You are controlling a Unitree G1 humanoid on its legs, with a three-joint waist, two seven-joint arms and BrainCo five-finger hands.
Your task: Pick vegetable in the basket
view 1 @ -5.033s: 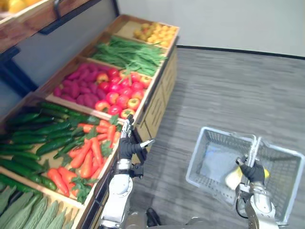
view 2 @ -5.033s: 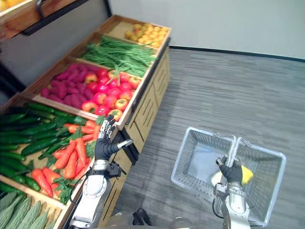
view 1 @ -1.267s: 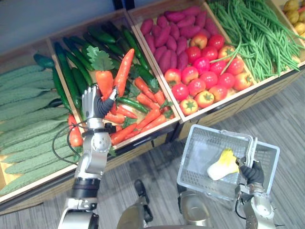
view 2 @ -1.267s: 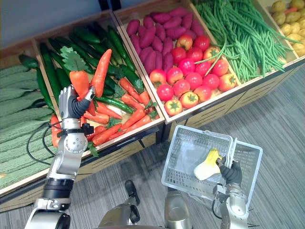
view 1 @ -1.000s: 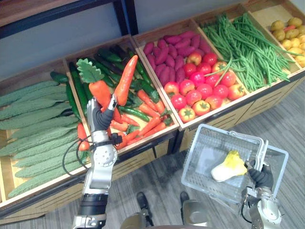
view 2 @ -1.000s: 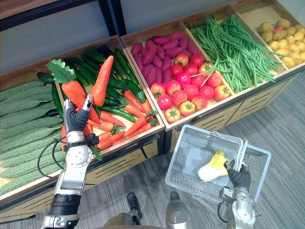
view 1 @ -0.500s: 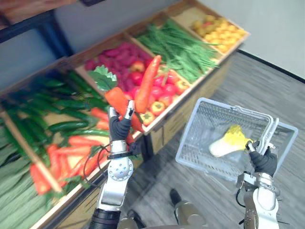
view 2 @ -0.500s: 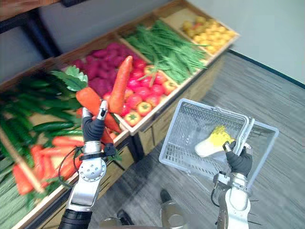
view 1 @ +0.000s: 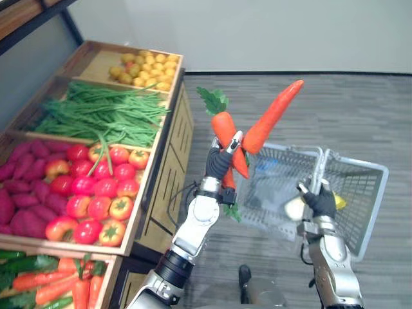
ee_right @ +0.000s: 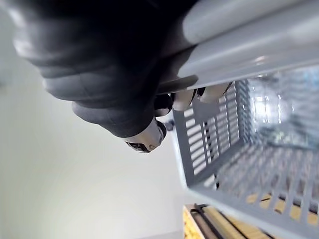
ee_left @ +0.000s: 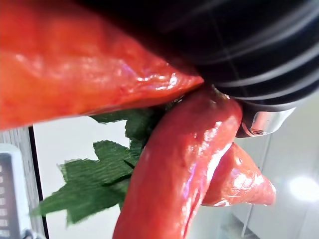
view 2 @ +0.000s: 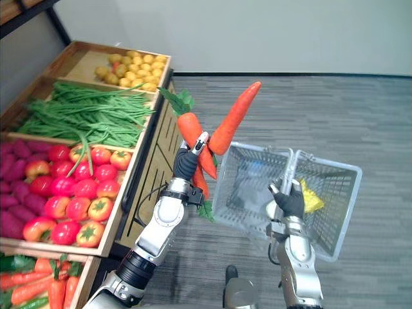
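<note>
My left hand (view 1: 217, 165) is shut on a bunch of orange carrots (view 1: 270, 120), one of them with a green leafy top (view 1: 211, 100). It holds them upright at the left rim of the grey plastic basket (view 1: 364, 193). In the left wrist view the carrots (ee_left: 174, 174) and their green leaves (ee_left: 99, 184) lie right against the hand's dark cover. My right hand (view 1: 320, 202) is shut on the basket's handle (ee_right: 249, 45) and carries it above the floor. A yellow and white vegetable (view 2: 311, 199) lies in the basket behind that hand.
A wooden stand runs along the left with crates of yellow produce (view 1: 145, 67), green beans (view 1: 96, 116), red tomatoes (view 1: 96, 199), purple tubers (view 1: 22, 187) and more carrots (view 1: 58, 286). Grey floor (view 1: 360, 109) stretches to the right.
The camera has swung right, away from the stand. My left hand has carried the carrots from above the crates over to the basket's left rim. The right hand still holds the handle.
</note>
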